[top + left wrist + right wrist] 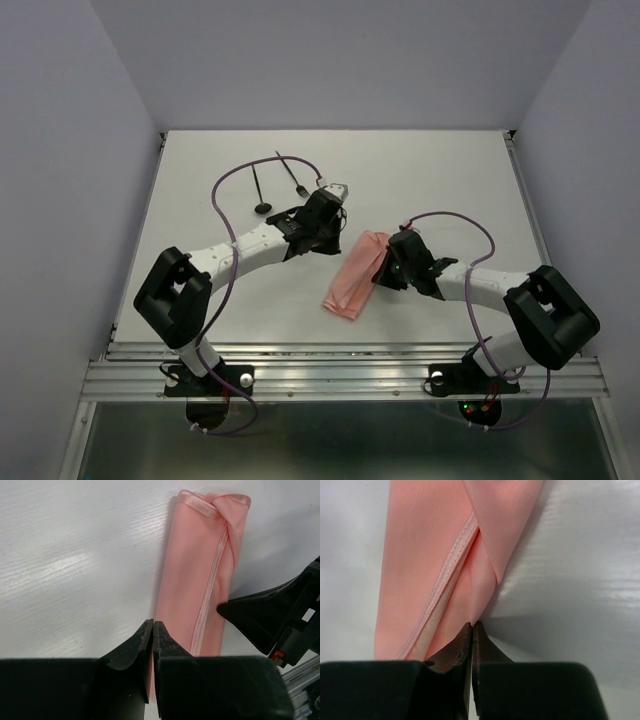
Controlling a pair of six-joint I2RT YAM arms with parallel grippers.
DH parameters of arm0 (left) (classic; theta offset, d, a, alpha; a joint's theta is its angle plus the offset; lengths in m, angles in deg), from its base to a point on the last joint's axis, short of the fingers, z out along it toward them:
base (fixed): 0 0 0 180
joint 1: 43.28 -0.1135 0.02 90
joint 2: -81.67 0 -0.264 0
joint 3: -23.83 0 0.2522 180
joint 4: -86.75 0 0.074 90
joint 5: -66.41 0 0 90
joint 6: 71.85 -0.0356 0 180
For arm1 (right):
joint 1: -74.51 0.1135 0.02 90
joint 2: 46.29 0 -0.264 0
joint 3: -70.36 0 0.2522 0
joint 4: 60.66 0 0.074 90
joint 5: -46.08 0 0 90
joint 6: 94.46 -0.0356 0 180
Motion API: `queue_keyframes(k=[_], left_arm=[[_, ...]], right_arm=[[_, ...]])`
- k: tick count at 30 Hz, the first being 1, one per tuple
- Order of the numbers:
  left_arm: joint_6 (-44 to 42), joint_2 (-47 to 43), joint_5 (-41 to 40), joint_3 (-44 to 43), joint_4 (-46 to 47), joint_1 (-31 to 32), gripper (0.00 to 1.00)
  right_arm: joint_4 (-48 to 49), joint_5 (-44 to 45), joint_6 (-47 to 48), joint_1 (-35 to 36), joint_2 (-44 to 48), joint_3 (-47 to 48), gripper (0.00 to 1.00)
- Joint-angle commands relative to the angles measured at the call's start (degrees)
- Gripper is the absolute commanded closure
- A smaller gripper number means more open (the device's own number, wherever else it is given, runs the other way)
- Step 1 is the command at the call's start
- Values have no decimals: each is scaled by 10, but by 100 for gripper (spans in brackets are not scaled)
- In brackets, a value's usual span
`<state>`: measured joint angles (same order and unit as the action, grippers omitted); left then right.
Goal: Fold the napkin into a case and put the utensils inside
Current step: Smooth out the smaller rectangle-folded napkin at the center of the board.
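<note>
The pink napkin (355, 277) lies folded into a narrow strip, the case, in the middle of the table. It also shows in the left wrist view (192, 570) and in the right wrist view (427, 555). My right gripper (383, 268) is at its right edge, jaws shut (473, 625) and pinching a fold of the cloth at the tips. My left gripper (322, 243) is by the strip's far left side, jaws shut (152, 624) on nothing, well above the table, and the cloth there lies flat. The black spoon (260, 190) and fork (293, 175) lie apart at the back left.
Purple cables (225, 190) (470, 225) loop over the table beside the utensils and behind the right arm. The right gripper's black finger (260, 615) shows close to the napkin in the left wrist view. A metal rail (350, 375) runs along the near edge.
</note>
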<state>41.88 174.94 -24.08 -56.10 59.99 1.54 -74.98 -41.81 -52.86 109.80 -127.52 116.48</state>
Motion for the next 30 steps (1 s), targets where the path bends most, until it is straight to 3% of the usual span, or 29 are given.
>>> queue_keyframes(k=[1, 10, 18, 30], left_arm=[[-14, -6, -43, 4, 3, 18, 83], [-34, 46, -100, -36, -30, 87, 80], [-58, 65, -91, -38, -12, 111, 42], [-94, 119, -118, -63, -6, 155, 39]], right_arm=[[28, 33, 39, -6, -29, 42, 98], [44, 20, 64, -28, -64, 70, 99], [45, 4, 73, -45, -56, 68, 99], [45, -4, 74, -56, -46, 63, 99]])
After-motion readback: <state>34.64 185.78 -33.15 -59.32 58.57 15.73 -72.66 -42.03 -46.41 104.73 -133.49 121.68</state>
